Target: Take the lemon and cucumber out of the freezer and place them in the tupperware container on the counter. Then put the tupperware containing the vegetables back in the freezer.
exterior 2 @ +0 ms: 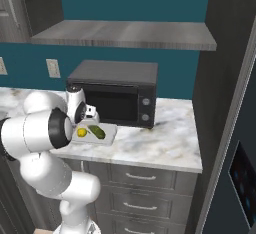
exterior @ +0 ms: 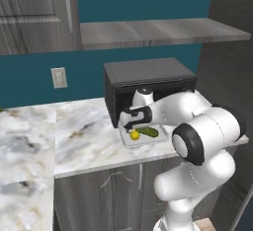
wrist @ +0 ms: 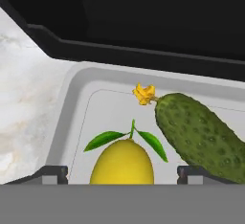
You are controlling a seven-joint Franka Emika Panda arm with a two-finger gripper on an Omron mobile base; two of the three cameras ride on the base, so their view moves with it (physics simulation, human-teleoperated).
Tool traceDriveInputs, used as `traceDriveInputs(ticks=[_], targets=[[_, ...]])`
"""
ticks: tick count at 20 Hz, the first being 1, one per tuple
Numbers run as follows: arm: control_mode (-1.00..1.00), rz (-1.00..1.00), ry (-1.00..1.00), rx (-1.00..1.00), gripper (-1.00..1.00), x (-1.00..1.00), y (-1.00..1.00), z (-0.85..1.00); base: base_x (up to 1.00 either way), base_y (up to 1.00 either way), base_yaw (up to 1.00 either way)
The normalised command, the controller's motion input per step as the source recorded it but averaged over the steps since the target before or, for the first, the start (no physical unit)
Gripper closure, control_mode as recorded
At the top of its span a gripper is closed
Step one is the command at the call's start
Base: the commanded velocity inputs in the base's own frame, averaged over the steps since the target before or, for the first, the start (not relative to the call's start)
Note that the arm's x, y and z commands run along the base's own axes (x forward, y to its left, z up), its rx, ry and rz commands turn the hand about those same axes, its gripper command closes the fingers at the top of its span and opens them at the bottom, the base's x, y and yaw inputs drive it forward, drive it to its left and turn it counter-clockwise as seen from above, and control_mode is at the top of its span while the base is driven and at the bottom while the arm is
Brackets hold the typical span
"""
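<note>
Hovering low over the tupperware container point(wrist: 72, 103), gripper point(wrist: 122, 173) spread wide with the lemon point(wrist: 122, 163) between its tips, gripping nothing. Just to the right, cucumber point(wrist: 201, 132) lying loose in the same tray on the counter point(wrist: 24, 94). Beyond, black microwave point(exterior 2: 115, 90). Filling step judged done. Next: closing on the tray rim, then carrying it to the freezer point(exterior 2: 235, 143) off right.

The hand view's bottom band is cutting off the lemon point(wrist: 122, 163); its right edge is clipping the cucumber point(wrist: 201, 134)
</note>
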Motion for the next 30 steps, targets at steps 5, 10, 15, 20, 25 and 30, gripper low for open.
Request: traceDriveInputs(ticks=[5, 10, 15, 20, 25, 30], targets=[[-1.00, -0.08, 0.00, 0.00, -1.00, -0.01, -0.03, 0.46, 0.00, 0.00, 0.00], [-1.00, -0.10, 0.00, 0.00, -1.00, -0.06, -0.58, 0.39, 0.00, 0.00, 0.00], [-1.00, -0.08, 0.05, 0.00, -1.00, 0.00, -0.80, 0.06, 0.00, 0.00, 0.00], [-1.00, -0.04, 0.05, 0.00, -1.00, 0.00, -0.67, -0.11, 0.00, 0.00, 0.00], [-1.00, -0.01, 0.00, 0.00, -1.00, 0.00, -0.29, -0.31, 0.00, 0.00, 0.00], [-1.00, 0.00, 0.00, 0.00, -1.00, 0.00, -0.18, -0.37, 0.00, 0.00, 0.00]])
